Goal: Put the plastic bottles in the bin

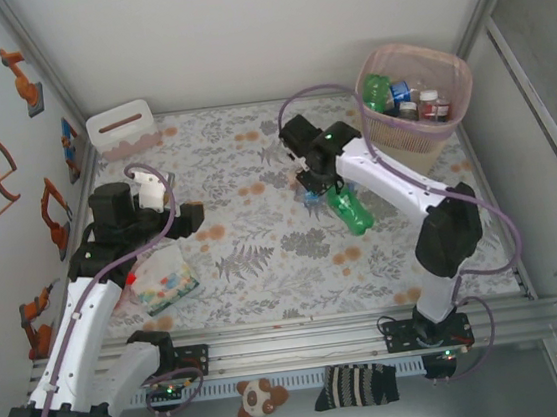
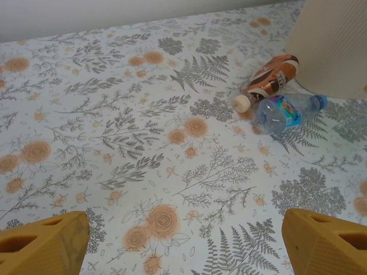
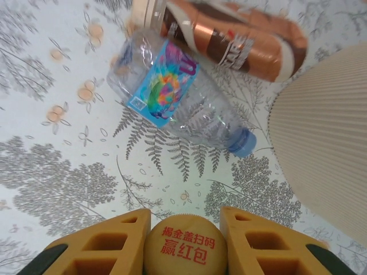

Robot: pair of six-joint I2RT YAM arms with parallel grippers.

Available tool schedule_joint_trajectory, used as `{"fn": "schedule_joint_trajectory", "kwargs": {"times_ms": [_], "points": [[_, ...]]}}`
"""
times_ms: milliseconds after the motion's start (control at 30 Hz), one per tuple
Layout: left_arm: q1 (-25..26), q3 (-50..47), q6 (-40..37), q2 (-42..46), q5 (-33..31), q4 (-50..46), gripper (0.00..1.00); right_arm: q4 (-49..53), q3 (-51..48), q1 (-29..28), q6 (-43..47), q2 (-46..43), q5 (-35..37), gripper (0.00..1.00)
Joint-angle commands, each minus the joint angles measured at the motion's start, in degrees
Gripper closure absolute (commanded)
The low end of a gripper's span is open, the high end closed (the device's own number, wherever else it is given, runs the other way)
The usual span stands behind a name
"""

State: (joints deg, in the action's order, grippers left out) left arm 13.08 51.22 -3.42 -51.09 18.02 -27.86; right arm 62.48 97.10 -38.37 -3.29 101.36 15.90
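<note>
Our right gripper (image 3: 183, 229) is clenched on the green bottle's (image 1: 351, 210) yellow cap (image 3: 182, 247), mid-table, near-left of the bin (image 1: 444, 67). Our left gripper (image 2: 183, 229) hangs released. Held by the cap alone, the bottle may swing, slip, or strike the bin.

Floral-printed tabletop (image 1: 265, 270) between plain white walls (image 1: 238, 32), orange stickers (image 1: 25, 88) on the left one

Overhead; wrists close, sharing clear bottle (image 2: 284, 112)
</note>
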Motion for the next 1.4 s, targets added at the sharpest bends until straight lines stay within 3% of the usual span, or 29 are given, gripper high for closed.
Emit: {"fn": "schedule_joint_trajectory", "kwargs": {"times_ms": [0,367,700,1033,1367], "points": [[-0.27,0.69,-0.52,0.18,1.20,0.08,0.13,3.12,3.71,2.28,-2.60,-4.52,-2.53,0.70],[-0.27,0.74,-0.36,0.72,1.31,-0.01,0.13,3.60,12.11,13.57,-5.93,-14.97,-7.47,0.71],[-0.27,0.86,-0.28,0.86,1.48,0.08,0.13,2.60,22.31,24.04,-6.48,-17.25,-8.08,0.71],[-0.27,0.90,-0.22,1.05,1.27,0.00,0.13,-0.78,35.60,36.62,-8.78,-12.64,-12.13,0.71],[-0.34,0.99,-0.26,1.30,1.22,-0.05,0.13,-5.78,41.55,44.17,-11.30,-4.44,-14.06,0.72]]}}
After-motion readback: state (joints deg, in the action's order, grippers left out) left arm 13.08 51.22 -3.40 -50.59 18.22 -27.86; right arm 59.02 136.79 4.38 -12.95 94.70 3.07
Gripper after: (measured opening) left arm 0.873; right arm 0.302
